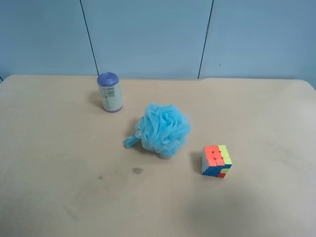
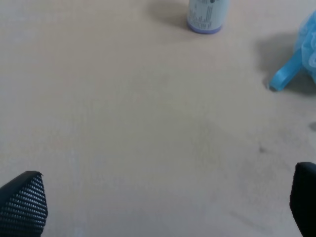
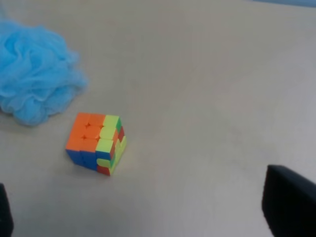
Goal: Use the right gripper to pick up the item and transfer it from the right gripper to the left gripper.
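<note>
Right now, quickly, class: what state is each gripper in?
The left gripper is open, holding nothing.
The right gripper is open, empty; the puzzle cube is not yet grasped.

beige table [image 1: 59, 197], a bit smudged, white purple-lidded canister [image 1: 109, 93] stood upright toward the far edge, blue bath puff [image 1: 163, 129] parked mid-table, puzzle cube [image 1: 217, 161] set near it

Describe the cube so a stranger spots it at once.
On the beige table, find the fluffy blue puff near its middle. The cube sits apart from it, opposite the white canister. It alone is boxy, with orange, yellow and blue squares.
</note>
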Controlling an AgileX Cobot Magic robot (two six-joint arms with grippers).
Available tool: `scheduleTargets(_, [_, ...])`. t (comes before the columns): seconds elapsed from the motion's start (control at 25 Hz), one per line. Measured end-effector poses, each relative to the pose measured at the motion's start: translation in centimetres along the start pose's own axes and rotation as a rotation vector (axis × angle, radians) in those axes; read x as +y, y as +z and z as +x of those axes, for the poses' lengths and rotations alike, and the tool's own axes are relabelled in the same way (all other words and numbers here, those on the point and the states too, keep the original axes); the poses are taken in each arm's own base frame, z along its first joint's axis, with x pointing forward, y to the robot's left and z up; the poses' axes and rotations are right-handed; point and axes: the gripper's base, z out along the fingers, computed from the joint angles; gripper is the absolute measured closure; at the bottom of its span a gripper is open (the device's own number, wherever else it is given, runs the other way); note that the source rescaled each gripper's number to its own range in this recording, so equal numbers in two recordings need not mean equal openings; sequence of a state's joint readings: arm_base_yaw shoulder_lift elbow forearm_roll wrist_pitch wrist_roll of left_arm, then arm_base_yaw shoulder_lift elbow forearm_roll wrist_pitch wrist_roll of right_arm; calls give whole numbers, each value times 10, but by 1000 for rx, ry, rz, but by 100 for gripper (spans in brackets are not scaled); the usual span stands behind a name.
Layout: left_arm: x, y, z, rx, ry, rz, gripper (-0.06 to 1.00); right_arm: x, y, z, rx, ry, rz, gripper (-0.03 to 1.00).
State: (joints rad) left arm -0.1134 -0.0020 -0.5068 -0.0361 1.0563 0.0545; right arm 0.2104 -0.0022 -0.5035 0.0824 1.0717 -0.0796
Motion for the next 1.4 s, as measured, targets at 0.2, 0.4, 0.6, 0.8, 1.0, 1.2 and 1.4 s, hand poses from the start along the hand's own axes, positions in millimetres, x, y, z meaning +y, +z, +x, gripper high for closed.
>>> scheduleTargets(0.2, [0,0,0,0,1,0,-5,0,1,-10,41,26,-2,-3])
scheduleTargets(0.4, [0,0,0,0,1,0,-5,-4,22,-53,194,59,-4,-3])
scheduleTargets(0.6, [0,0,0,0,1,0,-5,-9,74,-93,411,69,-9,-3])
scheduleTargets(0.8, [0,0,0,0,0,0,-5,-11,138,-105,635,94,-42,-3])
scheduleTargets(1.0, [0,0,0,0,0,0,-5,-8,187,-92,818,127,-94,-3])
scheduleTargets(1.2, [0,0,0,0,0,0,-5,9,222,-79,893,112,-131,-3])
scheduleTargets(1.4, [0,0,0,0,0,0,-5,25,249,-66,921,129,-124,-3])
